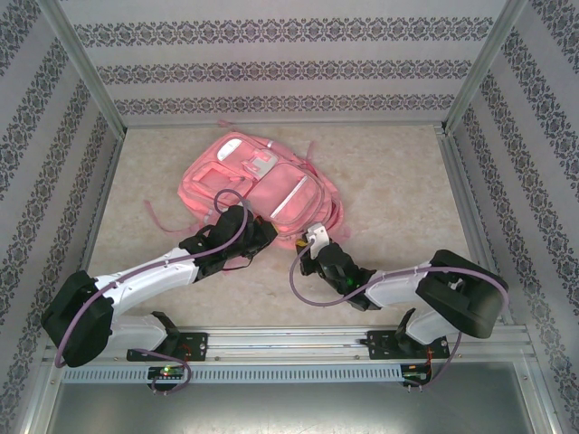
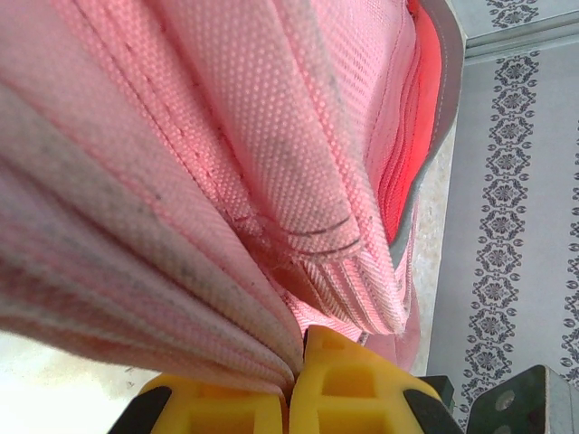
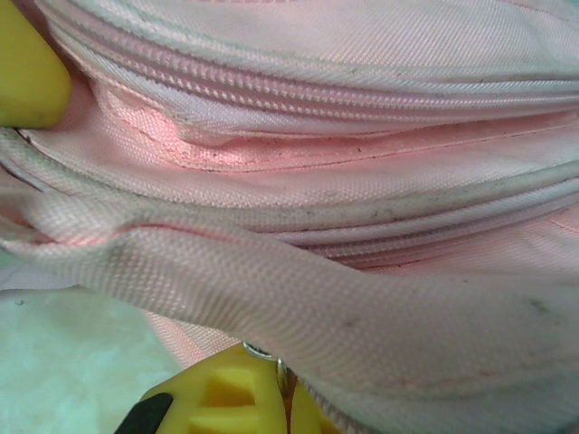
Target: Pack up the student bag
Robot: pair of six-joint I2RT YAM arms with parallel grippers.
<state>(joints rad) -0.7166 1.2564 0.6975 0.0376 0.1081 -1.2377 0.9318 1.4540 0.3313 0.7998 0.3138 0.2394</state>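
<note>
yellow-tipped left gripper (image 2: pixel 303 342) clamped on a fold of the student bag (image 1: pixel 262 181), right gripper (image 3: pixel 282 375) pinched shut at its zip seam, bag lying mid-way across the table (image 1: pixel 398 190), so zipping up looks like what's left.

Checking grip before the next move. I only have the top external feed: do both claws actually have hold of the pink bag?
Observer: Left wrist view: the left claw is shut, with a fold of the student bag pinched between its yellow fingertips.
Operator: And the right?
Observer: The right claw is shut on the bag's edge, and a small metal piece sits at its tips.
Operator: Zipper pull?
Observer: Cannot tell, fabric hides most of it. The zipper just beyond it looks closed along the stretch that shows.
</note>
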